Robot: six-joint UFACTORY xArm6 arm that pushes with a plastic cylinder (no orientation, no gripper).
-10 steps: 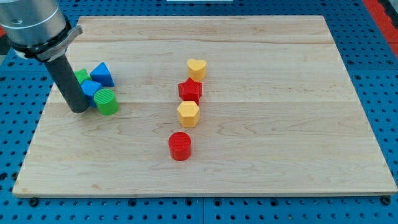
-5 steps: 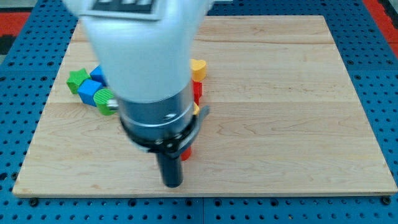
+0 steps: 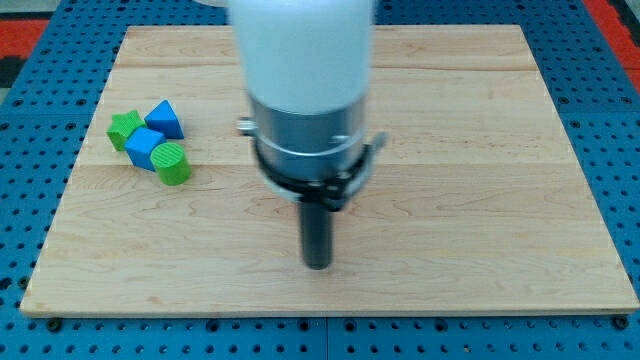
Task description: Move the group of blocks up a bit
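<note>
My tip (image 3: 317,265) rests on the wooden board (image 3: 480,150) near the view's bottom centre. The arm's white and grey body covers the board's middle, so no red or yellow block shows now. At the view's left a cluster sits together: a green star block (image 3: 122,127), a blue triangular block (image 3: 165,119), a blue cube (image 3: 143,148) and a green cylinder (image 3: 173,163). My tip is far to the right of and below this cluster.
The board lies on a blue perforated table (image 3: 40,70). The board's bottom edge (image 3: 330,312) runs just below my tip.
The arm swept from the left cluster across to the board's bottom centre, then a little right. It now hides the red and yellow blocks. The green star has come into view.
</note>
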